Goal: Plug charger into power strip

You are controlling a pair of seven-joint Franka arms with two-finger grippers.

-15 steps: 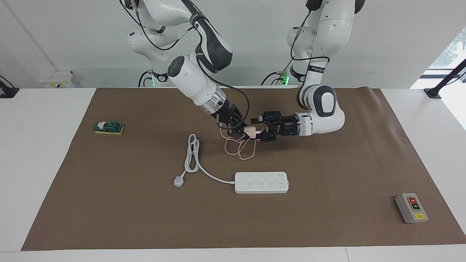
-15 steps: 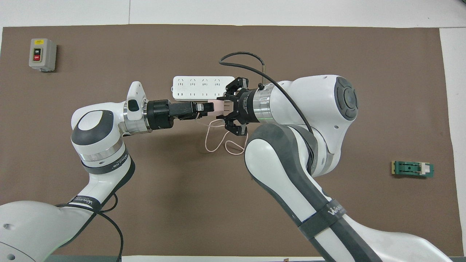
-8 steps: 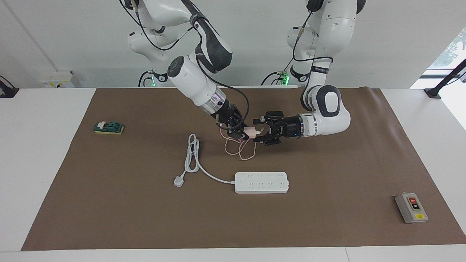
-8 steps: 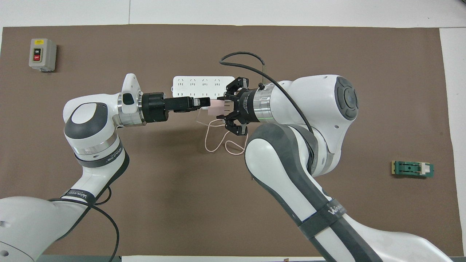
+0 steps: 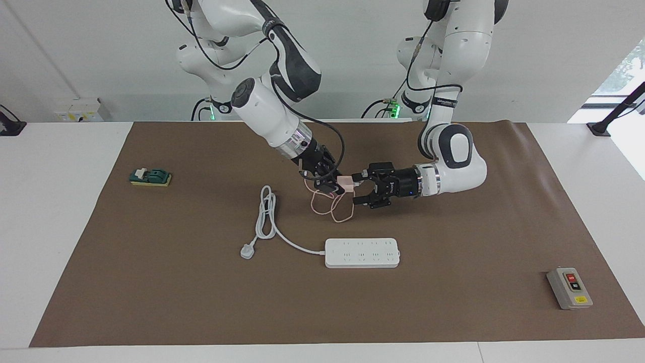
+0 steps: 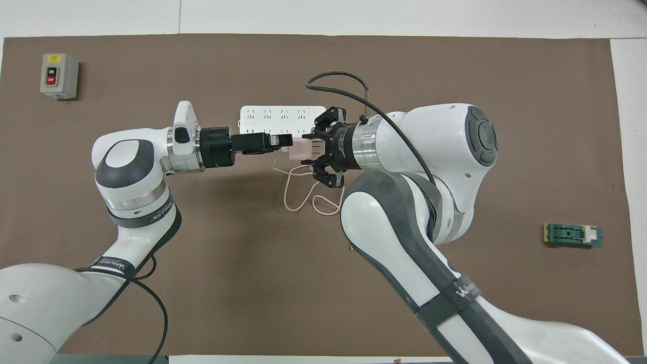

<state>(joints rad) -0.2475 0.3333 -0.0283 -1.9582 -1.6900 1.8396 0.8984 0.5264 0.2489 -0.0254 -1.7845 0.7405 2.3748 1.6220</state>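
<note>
Presently itemised: right gripper point(image 5: 336, 185), raised over the mat between the robots and the power strip point(image 5: 362, 252), closed on the charger point(image 5: 345, 181), a small pale pink cube whose thin pink cable point(image 5: 333, 207) hangs in loops down to the mat point(image 5: 453, 282). Left gripper point(image 5: 359, 188), level with it and pointing at the cube from the left arm's end; its fingers are spread wide and closed on nothing, and it sits just beside the charger, possibly touching. Step in hand, as judged: a handover or re-grip of the charger between the two grippers. To do it well, the receiving fingers ought to close on the cube's flat sides and leave the pronged face free; the giving gripper should let go only once that hold is firm; the dangling cable should be kept out from between the fingers. Power strip: flat on the mat, sockets up, farther from the robots than both grippers and well below them, its thick white cord point(image 5: 274, 229) running toward the right arm's end to a white plug point(image 5: 247, 250). Charger not yet over any socket.
</note>
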